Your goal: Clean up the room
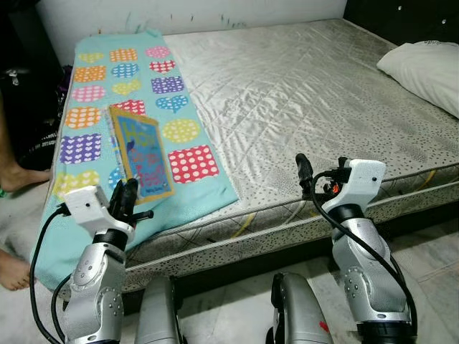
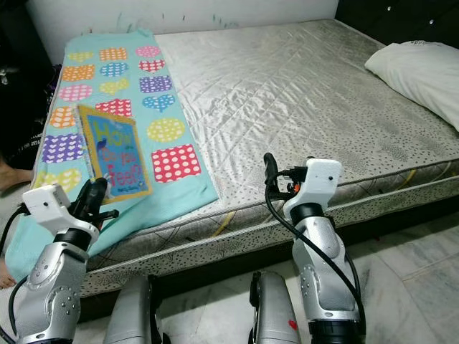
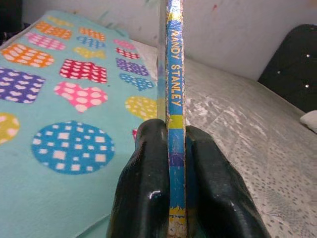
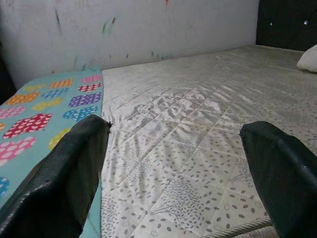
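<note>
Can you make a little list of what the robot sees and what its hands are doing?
place: beside a bed
on bed: teal blanket with bright hearts and circles, white pillow
left gripper: shut on a thin book, pinching its edge over the blanket
right gripper: open, holding nothing, at the bed's near edge
also there: a person's feet on the floor at the left

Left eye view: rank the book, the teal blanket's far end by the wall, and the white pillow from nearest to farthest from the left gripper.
1. The book: clamped at its near edge in the left gripper, held up over the blanket.
2. The teal blanket: its far end lies up the bed's left side, near the wall.
3. The white pillow: at the bed's far right corner, across the mattress.
</note>
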{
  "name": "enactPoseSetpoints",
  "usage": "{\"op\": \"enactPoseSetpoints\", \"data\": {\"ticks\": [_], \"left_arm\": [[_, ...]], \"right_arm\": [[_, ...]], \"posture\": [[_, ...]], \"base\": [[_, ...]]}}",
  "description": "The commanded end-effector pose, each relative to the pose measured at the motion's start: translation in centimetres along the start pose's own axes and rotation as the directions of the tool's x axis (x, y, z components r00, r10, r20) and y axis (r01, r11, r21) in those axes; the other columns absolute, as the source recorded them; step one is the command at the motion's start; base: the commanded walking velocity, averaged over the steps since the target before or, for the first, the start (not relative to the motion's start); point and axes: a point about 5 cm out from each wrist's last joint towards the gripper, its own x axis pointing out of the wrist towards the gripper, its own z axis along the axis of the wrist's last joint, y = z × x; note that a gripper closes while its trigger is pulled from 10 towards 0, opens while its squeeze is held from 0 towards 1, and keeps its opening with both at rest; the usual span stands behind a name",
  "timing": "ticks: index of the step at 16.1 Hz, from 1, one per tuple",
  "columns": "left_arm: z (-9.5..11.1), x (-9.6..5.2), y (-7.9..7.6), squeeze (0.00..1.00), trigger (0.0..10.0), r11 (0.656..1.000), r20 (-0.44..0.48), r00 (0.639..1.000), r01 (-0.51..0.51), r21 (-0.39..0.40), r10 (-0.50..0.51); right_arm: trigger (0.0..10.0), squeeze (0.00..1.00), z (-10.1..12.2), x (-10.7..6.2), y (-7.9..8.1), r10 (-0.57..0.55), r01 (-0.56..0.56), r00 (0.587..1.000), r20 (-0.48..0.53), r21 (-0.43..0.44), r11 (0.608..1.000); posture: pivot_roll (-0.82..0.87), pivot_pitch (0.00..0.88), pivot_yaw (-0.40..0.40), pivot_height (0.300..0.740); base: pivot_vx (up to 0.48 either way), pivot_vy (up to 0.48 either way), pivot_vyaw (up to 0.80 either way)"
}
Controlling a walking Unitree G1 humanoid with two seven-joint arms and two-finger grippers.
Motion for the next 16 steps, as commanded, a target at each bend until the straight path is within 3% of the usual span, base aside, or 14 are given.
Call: {"op": "enactPoseSetpoints", "data": {"ticks": [1, 7, 16], "left_arm": [[1.0, 0.1, -0.5, 0.0, 0.0, 1.0, 0.038, 0.999, 0.016, 0.007, -0.017], [0.9, 0.2, -0.8, 0.0, 0.0, 1.0, 0.031, 0.999, 0.011, -0.018, -0.011], [0.8, 0.6, -1.4, 0.0, 0.0, 0.999, 0.023, 0.999, 0.036, -0.035, -0.035]], "right_arm": [[10.0, 0.0, 0.2, 0.2, -0.1, 0.013, -0.012, 1.0, -0.007, 0.02, 1.0], [10.0, 0.0, 1.3, 1.2, -0.1, 0.038, -0.041, 0.999, 0.034, 0.089, 0.995], [10.0, 0.0, 1.3, 1.4, -0.3, 0.041, -0.044, 0.999, 0.033, 0.111, 0.993]], "posture": [[-0.08, 0.0, 0.04, 0.545], [-0.07, 0.0, 0.034, 0.545], [-0.08, 0.0, 0.04, 0.638]], "base": [[0.0, 0.0, 0.0], [0.0, 0.0, 0.0], [0.0, 0.0, 0.0]]}}
